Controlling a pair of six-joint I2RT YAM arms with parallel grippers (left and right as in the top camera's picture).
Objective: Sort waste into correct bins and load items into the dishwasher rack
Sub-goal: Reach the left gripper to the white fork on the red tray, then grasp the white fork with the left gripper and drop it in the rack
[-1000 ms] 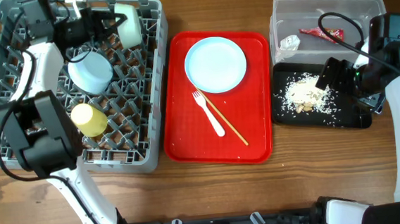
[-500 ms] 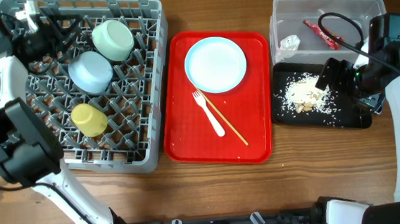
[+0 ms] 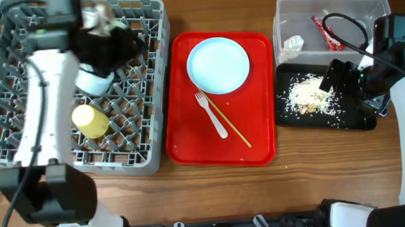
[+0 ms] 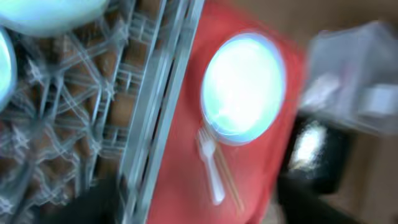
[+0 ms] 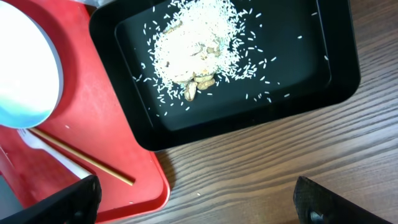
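Observation:
The grey dishwasher rack holds a yellow cup and a pale bowl, which my left arm partly covers. My left gripper hangs open and empty over the rack's right side. Its blurred wrist view shows the plate, fork and chopsticks on the red tray. The plate, fork and chopsticks lie there. The clear tub holds a tissue and the red wrapper. Rice crumbs lie in the black tray. My right gripper is open near that tray's edge.
The red serving tray lies between the rack and the bins. A black cable loops over the clear tub. Bare wooden table runs along the front edge.
My left gripper opened and left a mint bowl in the rack. The arm swung to the rack's far left, then back right over the bowls. The wrapper shifted in the tub.

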